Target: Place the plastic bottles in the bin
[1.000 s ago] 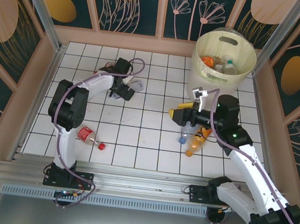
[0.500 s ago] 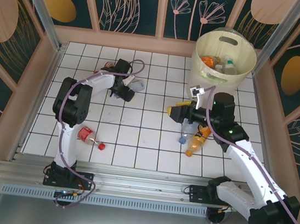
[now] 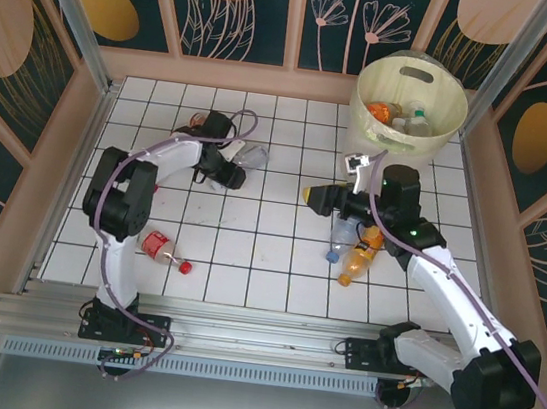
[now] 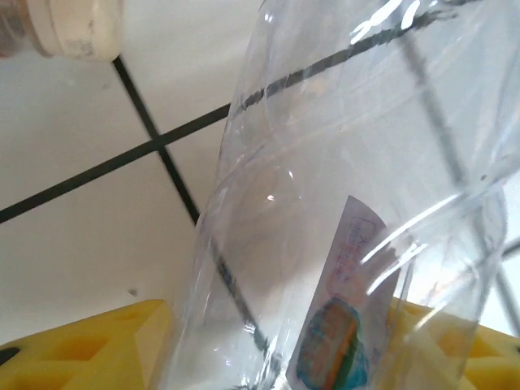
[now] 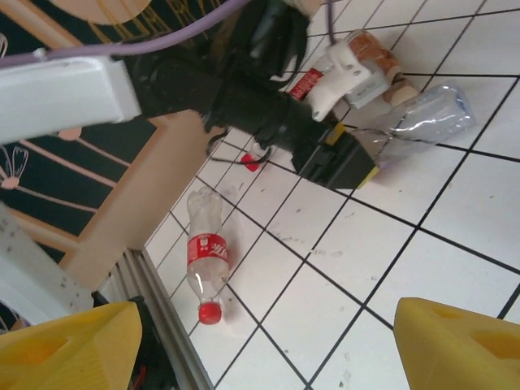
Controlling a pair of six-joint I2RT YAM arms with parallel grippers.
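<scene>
A clear plastic bottle [image 4: 341, 187] lies on the white tiles at the back left, also seen from above [image 3: 251, 154]. My left gripper [image 4: 268, 361] [image 3: 224, 167] is closing around its body, with a yellow finger [image 4: 81, 349] on each side. My right gripper [image 3: 309, 196] [image 5: 268, 349] hangs open over mid-table with nothing between its fingers [image 5: 463, 341]. A red-labelled bottle [image 3: 162, 247] [image 5: 207, 252] lies front left. A brown bottle [image 3: 199, 119] lies behind the left gripper. A blue-capped bottle [image 3: 337, 239] and an orange one [image 3: 356, 262] lie under the right arm. The cream bin [image 3: 445, 126] stands at the back right.
Several bottles lie inside the bin. A wooden frame [image 3: 76, 169] walls the tiled table on the left, back and right. A metal rail [image 3: 255, 348] runs along the near edge. In the right wrist view the left arm [image 5: 244, 89] reaches across the tiles.
My left gripper has begun closing from wide open around the clear bottle. My right gripper has drifted a little to the left and towards the back, staying open.
</scene>
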